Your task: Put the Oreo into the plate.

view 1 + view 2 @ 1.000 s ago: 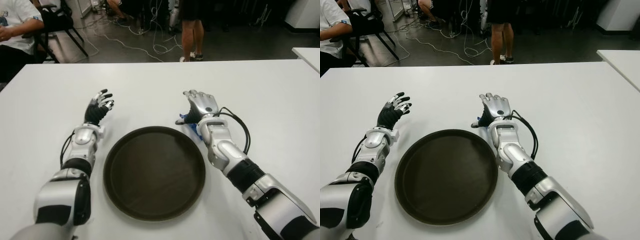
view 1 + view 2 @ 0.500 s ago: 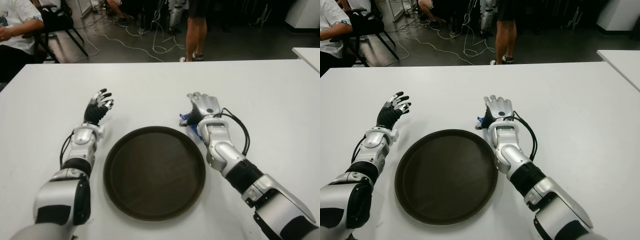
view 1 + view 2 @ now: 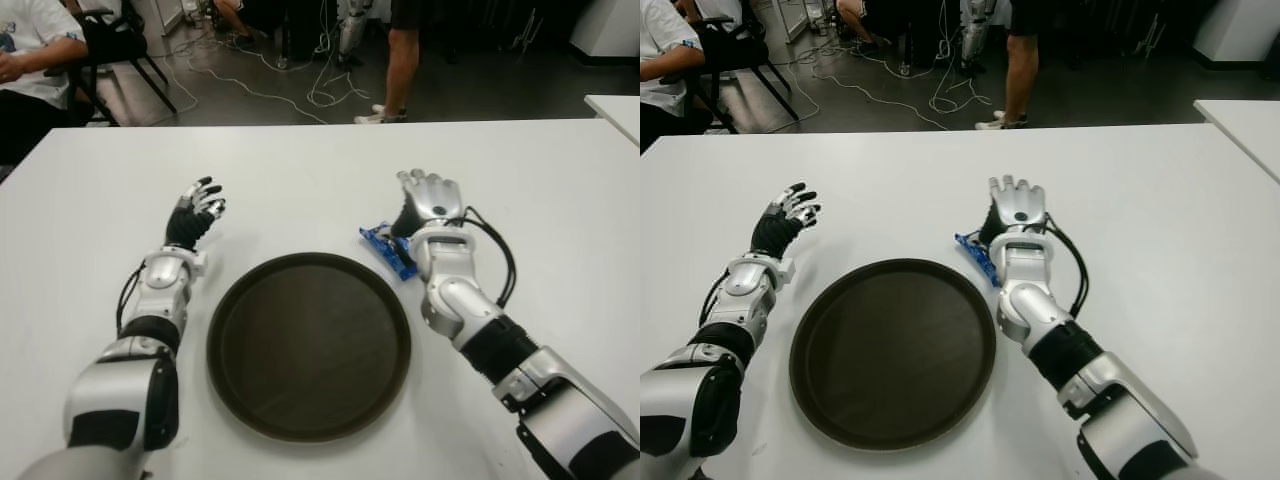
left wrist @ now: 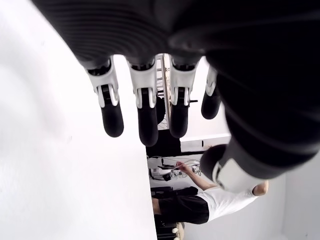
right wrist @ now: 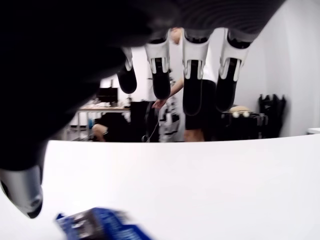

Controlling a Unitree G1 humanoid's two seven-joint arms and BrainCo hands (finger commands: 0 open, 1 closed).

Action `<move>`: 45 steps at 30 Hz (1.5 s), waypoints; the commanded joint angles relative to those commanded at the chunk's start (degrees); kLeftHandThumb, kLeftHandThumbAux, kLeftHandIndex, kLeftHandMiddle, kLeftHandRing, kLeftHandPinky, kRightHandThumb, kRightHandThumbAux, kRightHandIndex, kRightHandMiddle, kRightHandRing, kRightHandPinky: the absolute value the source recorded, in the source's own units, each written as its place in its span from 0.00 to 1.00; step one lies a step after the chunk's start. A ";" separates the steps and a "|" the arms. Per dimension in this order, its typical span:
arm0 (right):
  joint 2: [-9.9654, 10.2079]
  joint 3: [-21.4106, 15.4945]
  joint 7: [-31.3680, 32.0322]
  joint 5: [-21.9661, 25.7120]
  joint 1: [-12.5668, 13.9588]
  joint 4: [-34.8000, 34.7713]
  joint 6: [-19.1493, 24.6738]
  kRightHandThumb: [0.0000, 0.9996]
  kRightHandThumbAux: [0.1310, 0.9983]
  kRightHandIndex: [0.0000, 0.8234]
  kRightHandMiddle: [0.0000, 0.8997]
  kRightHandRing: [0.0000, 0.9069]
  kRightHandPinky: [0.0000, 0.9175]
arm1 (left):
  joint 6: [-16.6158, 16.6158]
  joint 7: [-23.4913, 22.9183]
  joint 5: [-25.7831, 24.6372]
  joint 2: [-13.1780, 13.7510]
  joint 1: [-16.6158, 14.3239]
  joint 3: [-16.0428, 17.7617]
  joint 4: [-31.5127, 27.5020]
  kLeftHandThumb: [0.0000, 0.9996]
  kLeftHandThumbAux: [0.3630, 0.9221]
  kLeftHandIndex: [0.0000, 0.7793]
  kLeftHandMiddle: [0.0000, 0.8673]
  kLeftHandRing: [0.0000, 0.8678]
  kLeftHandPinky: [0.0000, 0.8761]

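The small blue foil Oreo packet point(image 3: 389, 249) lies flat on the white worktop point(image 3: 300, 180), just off the far right rim of the round dark brown plate point(image 3: 309, 343) and not yet in it. The right hand point(image 3: 432, 200) shows just beside the packet, on its right, fingers point(image 5: 192, 75) extended and holding nothing, probably placed to close around it. The left hand point(image 3: 196, 212), left of the plate, has its fingers spread, empty and clear of the work.
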 joint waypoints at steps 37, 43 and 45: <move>-3.57 -4.45 1.16 1.18 7.36 -6.77 -0.63 0.00 0.54 0.10 0.12 0.18 0.24 | -0.05 -0.60 -1.19 -0.46 0.22 0.92 -0.46 0.15 0.59 0.13 0.20 0.22 0.23; -3.26 -5.00 0.33 1.37 7.42 -6.13 -1.65 0.00 0.52 0.11 0.13 0.18 0.23 | -0.15 -0.42 -1.04 -0.48 0.25 0.84 -0.45 0.15 0.60 0.12 0.20 0.21 0.23; -3.13 -5.16 -0.13 1.51 7.39 -5.70 -2.12 0.00 0.52 0.11 0.13 0.18 0.23 | -0.23 -0.27 -0.86 -0.47 0.27 0.70 -0.45 0.15 0.60 0.12 0.20 0.21 0.22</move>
